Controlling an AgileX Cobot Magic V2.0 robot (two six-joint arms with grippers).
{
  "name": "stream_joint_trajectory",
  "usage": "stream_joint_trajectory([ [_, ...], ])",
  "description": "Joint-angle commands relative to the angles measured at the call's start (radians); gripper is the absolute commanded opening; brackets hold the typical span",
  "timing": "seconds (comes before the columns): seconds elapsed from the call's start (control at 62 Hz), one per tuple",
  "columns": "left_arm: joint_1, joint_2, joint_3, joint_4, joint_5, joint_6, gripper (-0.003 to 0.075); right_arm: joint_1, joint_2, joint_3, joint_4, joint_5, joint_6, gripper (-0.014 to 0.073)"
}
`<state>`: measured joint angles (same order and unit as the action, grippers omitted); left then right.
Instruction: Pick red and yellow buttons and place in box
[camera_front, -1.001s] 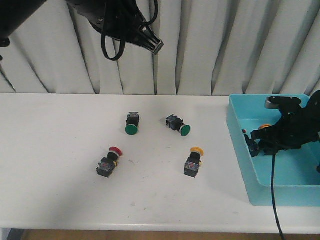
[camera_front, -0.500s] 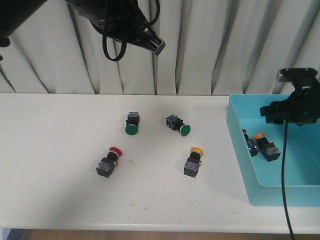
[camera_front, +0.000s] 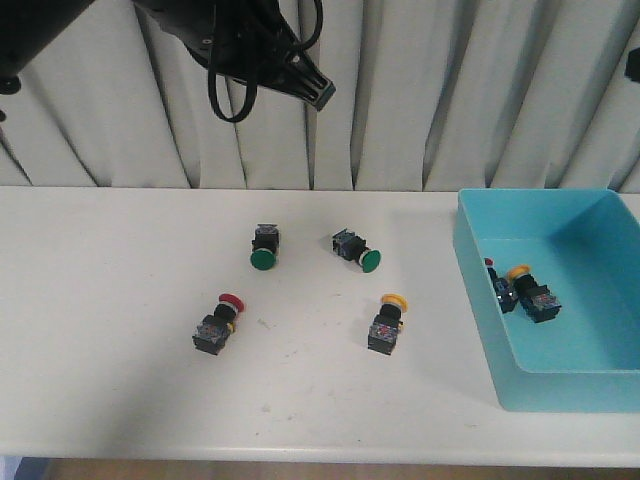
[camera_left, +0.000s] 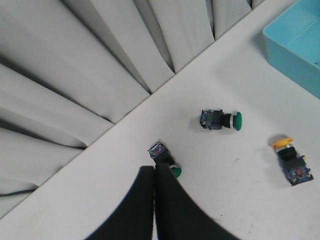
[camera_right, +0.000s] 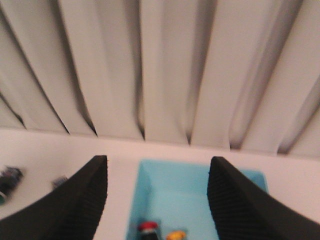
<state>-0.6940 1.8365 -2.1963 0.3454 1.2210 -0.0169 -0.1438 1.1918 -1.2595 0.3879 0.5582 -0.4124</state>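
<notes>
A red button (camera_front: 220, 322) and a yellow button (camera_front: 386, 322) lie on the white table, left and right of the middle. The turquoise box (camera_front: 478, 300) stands at the right and holds a red button (camera_front: 497, 280) and a yellow button (camera_front: 532, 292). My left gripper (camera_front: 318, 95) is shut and empty, high above the table's back; in the left wrist view its fingers (camera_left: 154, 172) are pressed together. My right gripper (camera_right: 157, 170) is open and empty, high above the box (camera_right: 200, 187), with the red button (camera_right: 148, 228) and yellow button (camera_right: 175, 235) below it.
Two green-capped buttons (camera_front: 263, 247) (camera_front: 356, 249) lie near the table's back middle. They also show in the left wrist view (camera_left: 164, 159) (camera_left: 220, 120), with the yellow button (camera_left: 291, 159) and a box corner (camera_left: 295, 45). A pleated curtain hangs behind.
My right gripper has risen out of the box and almost out of the front view, leaving the yellow button lying in the box. The left arm has barely moved.
</notes>
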Motion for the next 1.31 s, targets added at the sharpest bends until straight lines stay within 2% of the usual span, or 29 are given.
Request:
stream_joint_trajectory([
  [0.0, 0.0, -0.049, -0.03, 0.005, -0.059, -0.011, -0.0003, -0.002, -0.146, 0.024, 0.108, -0.081, -0.087, 0.0397],
  [0.097, 0.0, -0.05, -0.03, 0.005, -0.059, -0.011, -0.0003, 0.032, -0.265, 0.094, 0.185, -0.095, -0.199, 0.0362],
  [0.242, 0.0, -0.057, -0.03, 0.005, -0.052, -0.01, -0.0003, 0.155, -0.402, 0.209, 0.197, -0.119, -0.302, 0.0265],
  [0.339, 0.0, -0.068, -0.03, 0.005, -0.047, -0.006, -0.0003, 0.193, -0.481, 0.299, 0.196, -0.186, -0.298, 0.0146],
  [0.436, 0.0, -0.072, -0.03, 0.004, -0.044, -0.004, -0.0003, 0.196, -0.545, 0.386, 0.196, -0.24, -0.31, -0.0013],
  [0.597, 0.0, -0.075, -0.03, -0.008, -0.044, 0.025, -0.0003, 0.196, -0.585, 0.471, 0.198, -0.322, -0.315, -0.0007],
  [0.823, 0.0, -0.075, -0.03, -0.019, -0.055, 0.027, -0.0003, 0.196, -0.585, 0.471, 0.213, -0.403, -0.315, -0.0006],
  [0.936, 0.0, -0.075, -0.03, -0.019, -0.079, 0.025, -0.0003, 0.196, -0.585, 0.471, 0.216, -0.4, -0.315, -0.0006],
  [1.291, -0.001, -0.067, -0.03, -0.035, -0.028, 0.011, -0.0003, 0.196, -0.585, 0.471, 0.216, -0.4, -0.315, -0.0006],
])
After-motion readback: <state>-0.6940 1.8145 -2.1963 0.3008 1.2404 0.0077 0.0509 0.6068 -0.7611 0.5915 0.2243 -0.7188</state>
